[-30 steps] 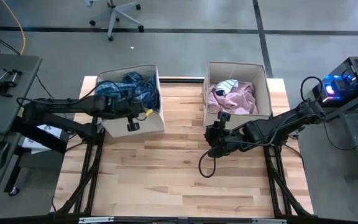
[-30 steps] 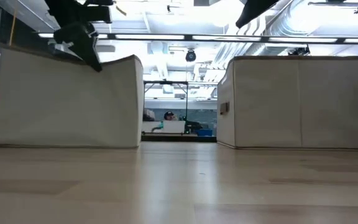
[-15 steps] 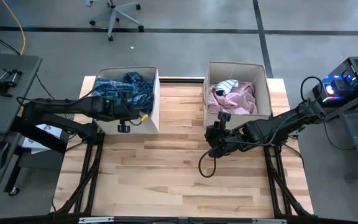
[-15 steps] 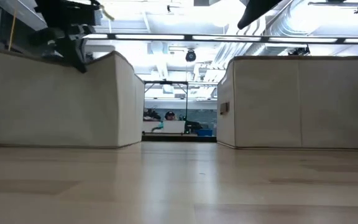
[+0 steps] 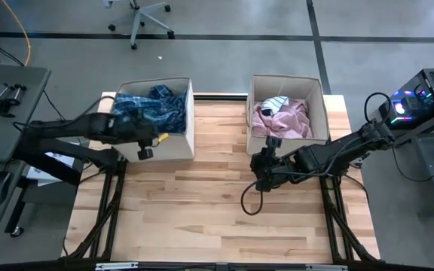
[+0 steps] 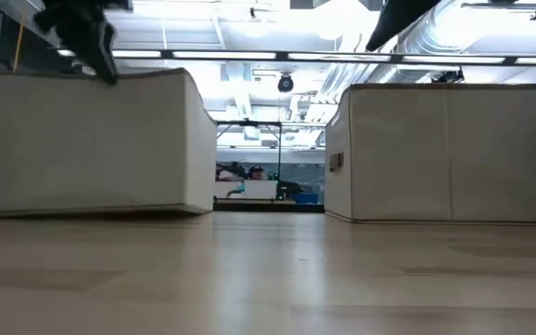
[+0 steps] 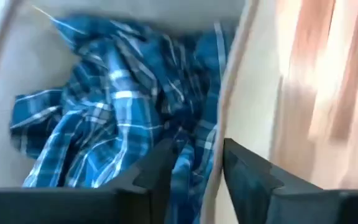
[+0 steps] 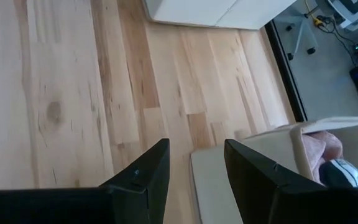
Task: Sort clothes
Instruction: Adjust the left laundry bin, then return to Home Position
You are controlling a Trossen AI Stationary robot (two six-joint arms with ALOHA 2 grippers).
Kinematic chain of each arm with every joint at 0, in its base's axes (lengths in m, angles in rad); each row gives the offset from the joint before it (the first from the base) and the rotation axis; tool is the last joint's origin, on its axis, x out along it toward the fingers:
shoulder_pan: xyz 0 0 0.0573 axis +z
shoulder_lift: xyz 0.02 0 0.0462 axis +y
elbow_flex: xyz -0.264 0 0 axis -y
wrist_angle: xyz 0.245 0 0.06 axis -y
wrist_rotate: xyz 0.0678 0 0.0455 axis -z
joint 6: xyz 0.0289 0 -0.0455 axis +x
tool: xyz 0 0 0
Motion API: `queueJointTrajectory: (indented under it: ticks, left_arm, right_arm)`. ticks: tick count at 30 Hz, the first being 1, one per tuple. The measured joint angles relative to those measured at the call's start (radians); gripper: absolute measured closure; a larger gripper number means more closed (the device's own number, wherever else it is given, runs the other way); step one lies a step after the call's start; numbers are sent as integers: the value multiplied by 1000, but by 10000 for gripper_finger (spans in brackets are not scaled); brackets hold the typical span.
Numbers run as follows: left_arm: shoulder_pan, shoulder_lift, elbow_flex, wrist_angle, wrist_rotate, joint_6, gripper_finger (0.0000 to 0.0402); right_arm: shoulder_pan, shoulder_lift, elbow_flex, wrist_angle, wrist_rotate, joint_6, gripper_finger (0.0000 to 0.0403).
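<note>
While the left box (image 5: 173,143) was skewed and dented at its near corner a second ago, it now sits slightly askew and tipped on the desk (image 5: 217,203), and the left end effector (image 5: 143,145) has slid back toward the near-left wall, fingers apart with nothing clamped. Looks like it let go of the box wall, but that bin is not quite squared up. The blue-white plaid shirt (image 7: 110,118) is piled inside; the left wrist view shows that close up, the low view only beige walls. Over on the right, the pale pink garment (image 5: 281,119) and a striped sock (image 5: 276,103) fill the right box (image 5: 319,94). The right end effector (image 8: 194,168) hangs parted and empty just in front of it.
</note>
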Motion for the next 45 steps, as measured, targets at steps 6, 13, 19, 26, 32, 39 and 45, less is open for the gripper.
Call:
queueJointTrajectory:
  ticks: [6, 13, 19, 26, 32, 39, 45]
  left_arm:
    - [-74, -18, 96, 41, 119, -204, 254]
    - [-278, 24, -34, 234, 225, -292, 269]
    - [-366, 120, -256, 313, 224, -413, 276]
    - [-326, 188, -446, 194, -50, -658, 277]
    - [-321, 178, -374, 143, 6, -741, 278]
    - [-413, 133, -212, 219, -54, -709, 278]
    - [-520, 76, -197, 535, -151, -513, 278]
  right_arm:
    - [0, -1, -8, -54, -152, -14, 261]
    - [-28, -3, -184, -24, -267, 17, 261]
    - [-113, -3, -363, 0, -184, 108, 261]
    - [-209, -11, -459, 53, -147, 84, 261]
    - [-163, -101, -397, 9, -162, 98, 261]
    - [41, -313, -371, 113, -244, 117, 261]
    - [291, -568, -453, 134, -253, 337, 313]
